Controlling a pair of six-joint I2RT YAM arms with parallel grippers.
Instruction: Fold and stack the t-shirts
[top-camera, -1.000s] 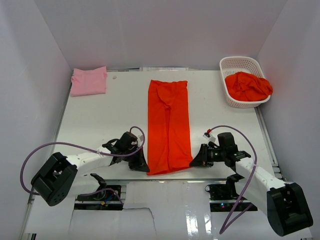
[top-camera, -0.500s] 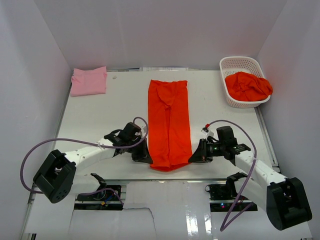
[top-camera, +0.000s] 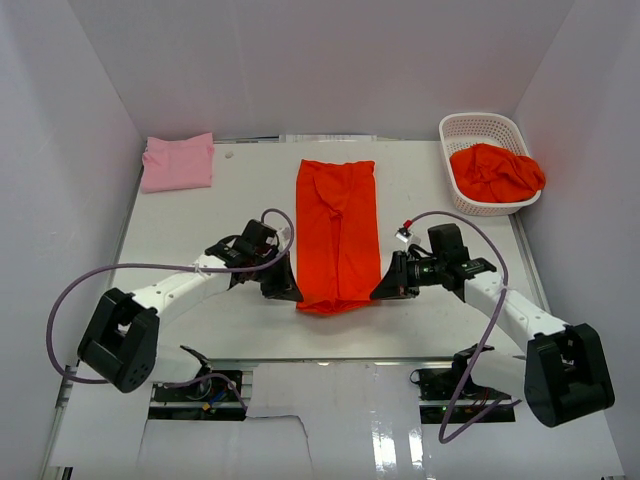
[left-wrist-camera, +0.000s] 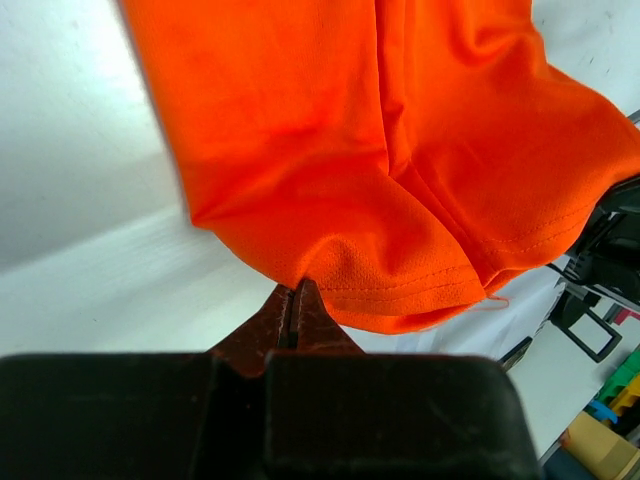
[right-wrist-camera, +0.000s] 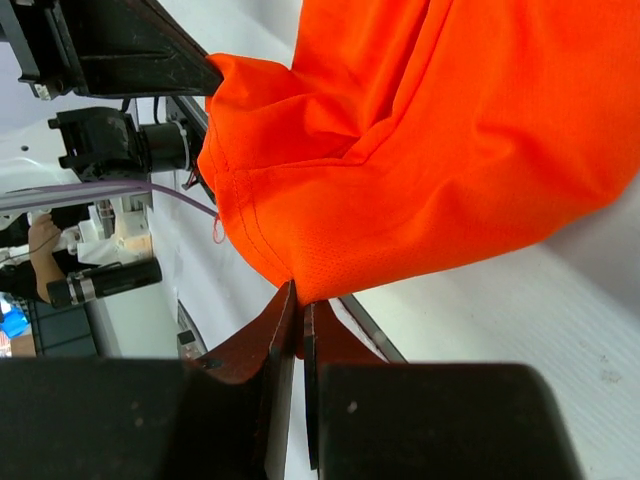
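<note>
**Near hem of the orange t-shirt pinched at both corners and raised off the bench.**

The left end effector is clamped on the hem corner at 7 o'clock of the shirt, and the right end effector is clamped on the corner at 5 o'clock. The hem is bunched between them, while the rest of the long strip lies flat towards 12 o'clock. At 1 o'clock of the bench a white lattice basket is filled with bunched orange t-shirts that spill over its near rim. At 11 o'clock a folded pink t-shirt is laid. Compared with a second ago, both end effectors and the gripped hem have been carried towards 12 o'clock, so the shirt is seen shorter.
</note>
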